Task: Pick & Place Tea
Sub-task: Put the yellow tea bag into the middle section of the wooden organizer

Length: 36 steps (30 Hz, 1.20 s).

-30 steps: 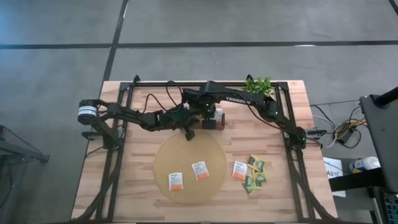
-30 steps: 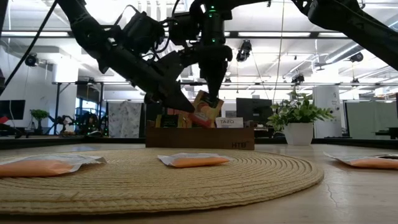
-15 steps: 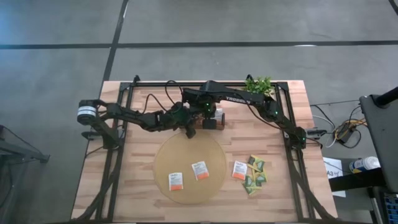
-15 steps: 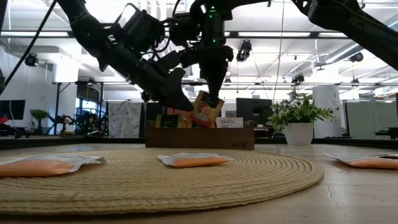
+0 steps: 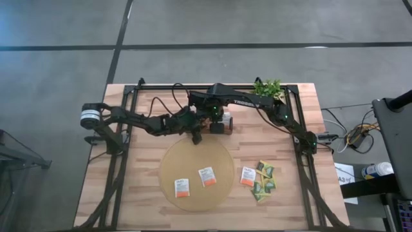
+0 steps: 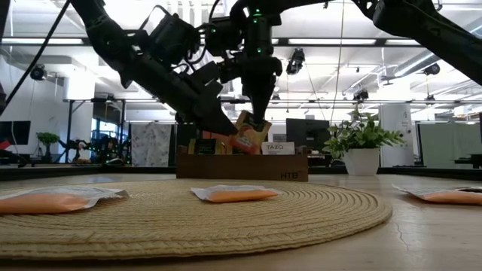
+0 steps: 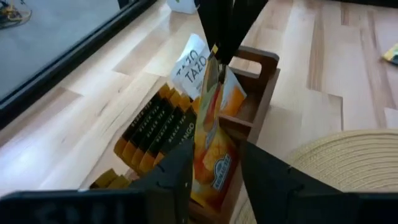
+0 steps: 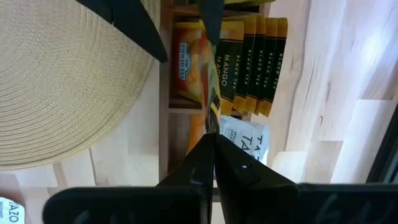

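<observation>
An orange mango tea sachet (image 7: 212, 155) stands tilted over the dark brown tray (image 6: 241, 166) at the table's middle, and my right gripper (image 6: 258, 118) is shut on its top. My left gripper (image 7: 217, 177) is open, one finger on each side of the sachet's lower half; I cannot tell whether they touch it. Black-and-yellow sachets (image 7: 155, 134) and a white one (image 7: 191, 62) stand in the tray. Two orange-and-white sachets (image 5: 182, 187) (image 5: 206, 176) lie flat on the round tan mat (image 5: 193, 154). My right gripper pinches the orange sachet's top edge (image 7: 215, 64) between its two shut fingers (image 7: 225, 28). The fingers come from above and point down. The sachet hangs tilted below them, its lower end at the tray's near compartment (image 8: 186, 93); I cannot tell whether it rests there.
Another orange-and-white sachet (image 5: 247, 176) and a heap of yellow and green ones (image 5: 264, 182) lie on the wood right of the mat. A small green plant (image 5: 268, 87) stands at the far right. The two arms are close together over the tray.
My left gripper has opened and let go of the orange sachet's lower half, staying beside it. The sachet remains tilted over the tray in my right gripper's hold.
</observation>
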### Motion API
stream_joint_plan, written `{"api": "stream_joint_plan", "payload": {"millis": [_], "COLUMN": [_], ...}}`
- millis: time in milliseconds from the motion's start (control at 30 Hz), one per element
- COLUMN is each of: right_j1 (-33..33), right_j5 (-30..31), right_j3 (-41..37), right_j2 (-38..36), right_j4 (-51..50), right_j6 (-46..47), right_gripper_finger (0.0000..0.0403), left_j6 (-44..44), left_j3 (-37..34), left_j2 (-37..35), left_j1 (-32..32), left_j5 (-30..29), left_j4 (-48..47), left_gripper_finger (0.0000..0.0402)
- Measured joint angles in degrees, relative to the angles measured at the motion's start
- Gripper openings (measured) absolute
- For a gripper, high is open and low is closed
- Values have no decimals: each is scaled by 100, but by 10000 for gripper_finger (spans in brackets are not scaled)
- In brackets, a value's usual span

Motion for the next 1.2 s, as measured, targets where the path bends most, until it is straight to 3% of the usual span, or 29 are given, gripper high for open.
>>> {"api": "stream_joint_plan", "payload": {"millis": [367,867,1200], "right_j1": [-2,20,20], "right_j5": [24,-334,-334], "right_j3": [-62,-69,-108], "right_j2": [4,8,6], "right_j4": [106,454,744], "right_j6": [23,149,282], "right_gripper_finger": [8,9,9], "left_j6": [13,-132,-135], "left_j3": [-3,-46,-57], "left_j2": [174,389,130], "left_j1": [20,22,22], "left_j5": [-119,-126,-574], "left_j4": [251,227,-303], "left_gripper_finger": [6,0,0]}}
